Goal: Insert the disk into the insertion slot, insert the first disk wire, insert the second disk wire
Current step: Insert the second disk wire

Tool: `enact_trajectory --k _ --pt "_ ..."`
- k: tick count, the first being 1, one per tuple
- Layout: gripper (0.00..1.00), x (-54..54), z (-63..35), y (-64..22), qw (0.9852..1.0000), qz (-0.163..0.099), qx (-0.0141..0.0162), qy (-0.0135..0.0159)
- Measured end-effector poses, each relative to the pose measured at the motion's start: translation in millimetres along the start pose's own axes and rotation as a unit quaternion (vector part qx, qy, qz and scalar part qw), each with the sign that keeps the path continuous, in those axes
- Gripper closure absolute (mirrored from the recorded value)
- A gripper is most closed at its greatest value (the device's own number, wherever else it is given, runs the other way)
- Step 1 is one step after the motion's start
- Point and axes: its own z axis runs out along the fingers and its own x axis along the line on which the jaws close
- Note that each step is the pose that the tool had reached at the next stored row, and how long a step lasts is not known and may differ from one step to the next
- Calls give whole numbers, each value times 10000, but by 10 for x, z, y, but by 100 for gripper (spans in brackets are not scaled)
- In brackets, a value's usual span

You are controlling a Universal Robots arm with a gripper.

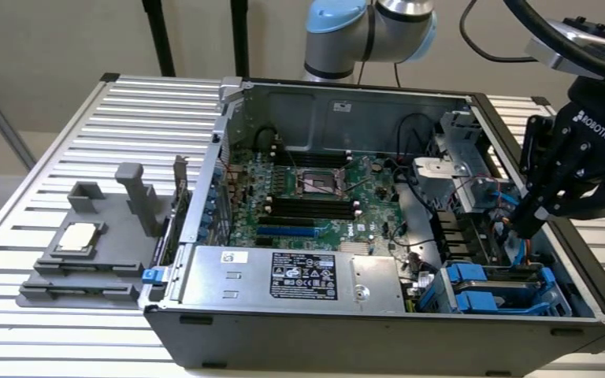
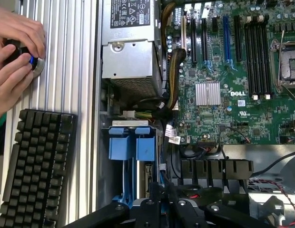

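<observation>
Hovering my end effector [image 1: 531,224], fingers seemingly together, at the case's three o'clock; the disk [image 1: 488,290] looks seated in the insertion slot [image 1: 557,299], wiring unfinished.

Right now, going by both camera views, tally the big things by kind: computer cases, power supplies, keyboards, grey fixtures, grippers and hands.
Computer case: 1
Power-supply box: 1
Keyboard: 1
Grey fixture: 1
Gripper: 1
Hands: 2
Total: 7
</observation>
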Motion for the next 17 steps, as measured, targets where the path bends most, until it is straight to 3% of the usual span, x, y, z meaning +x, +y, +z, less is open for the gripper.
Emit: enact_trajectory --k 2,5,6,9,12,17 --pt "84 12 4 26 10000 -6 1 -7" --pt "84 48 17 85 10000 -30 3 -39" --pt "84 59 24 95 10000 -41 3 -64" --pt "84 100 54 98 9998 -71 1 -187" --pt "84 152 89 95 9995 -91 0 -287" --pt "84 276 165 81 9991 -112 4 -404"
